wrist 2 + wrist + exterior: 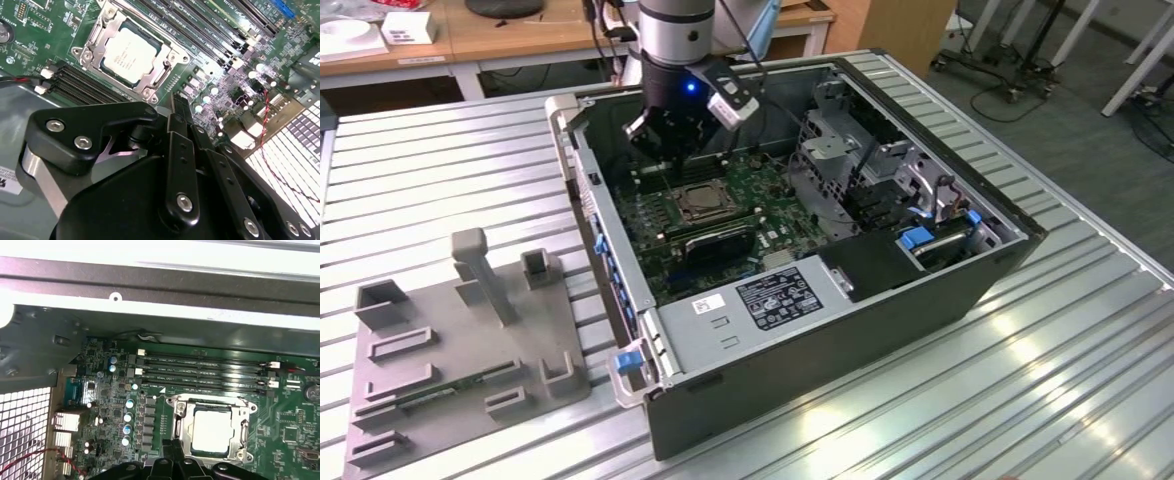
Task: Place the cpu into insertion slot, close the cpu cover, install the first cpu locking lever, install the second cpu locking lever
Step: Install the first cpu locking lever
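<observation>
Exterior view: an open computer case point(881, 330) lies on its side on a ribbed metal table point(1067, 400). A grey fixture tray point(460, 350) sits close beside it, toward the exterior view's left. The arm stands over the case, and the gripper point(670, 160) hangs inside above the green motherboard point(767, 190). It is near the insertion slot point(698, 201) and clear of it.

Both wrist views: the cpu point(131, 51) point(212, 430) lies flat in the slot, silvery-beige top up. The cpu cover point(159, 70) point(184, 427) is down around it, its frame bordering the chip on every side. Thin rods run along the socket edges; whether they are latched, I cannot tell.

Gripper state: fingers point(176, 145) drawn together, nothing between them. The tip is close to one socket corner without touching it.

Second wrist view adds the black finger linkage close up and a red-and-black twisted wire point(267, 115) beside a fan grille point(295, 145).

First wrist view adds the grey case wall point(165, 285) and the long memory slots point(200, 371) between that wall and the socket.
</observation>
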`<state>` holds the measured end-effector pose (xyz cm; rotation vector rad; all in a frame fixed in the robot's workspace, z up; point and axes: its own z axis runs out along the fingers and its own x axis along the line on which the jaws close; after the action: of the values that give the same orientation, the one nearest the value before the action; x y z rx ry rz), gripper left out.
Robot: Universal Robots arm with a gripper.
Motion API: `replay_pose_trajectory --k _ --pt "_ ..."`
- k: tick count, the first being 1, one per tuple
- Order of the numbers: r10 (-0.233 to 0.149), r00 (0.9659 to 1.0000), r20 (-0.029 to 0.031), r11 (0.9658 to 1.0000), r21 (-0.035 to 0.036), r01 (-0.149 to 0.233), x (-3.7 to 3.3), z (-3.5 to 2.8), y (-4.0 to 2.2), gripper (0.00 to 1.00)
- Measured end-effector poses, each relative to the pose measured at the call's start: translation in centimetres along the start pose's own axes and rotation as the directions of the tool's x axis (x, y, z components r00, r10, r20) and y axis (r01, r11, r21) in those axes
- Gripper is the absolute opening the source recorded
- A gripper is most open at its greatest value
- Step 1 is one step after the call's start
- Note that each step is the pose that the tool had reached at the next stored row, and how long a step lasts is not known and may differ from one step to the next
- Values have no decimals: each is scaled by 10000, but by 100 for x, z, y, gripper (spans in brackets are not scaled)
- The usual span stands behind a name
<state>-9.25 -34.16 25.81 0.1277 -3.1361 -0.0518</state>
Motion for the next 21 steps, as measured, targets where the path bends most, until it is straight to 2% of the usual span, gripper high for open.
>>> replay_pose_trajectory --k 2,7,18,19,21 --pt "0 10000 2 10000 0 0 0 -23 1 11" --pt "2 10000 2 10000 0 -2 10 -26 2 11" --pt "0 10000 1 10000 21 0 224 8 23 11" --pt "-1 10000 7 10000 23 1 238 12 25 11" --pt "-2 10000 71 10000 -16 2 261 17 27 11"
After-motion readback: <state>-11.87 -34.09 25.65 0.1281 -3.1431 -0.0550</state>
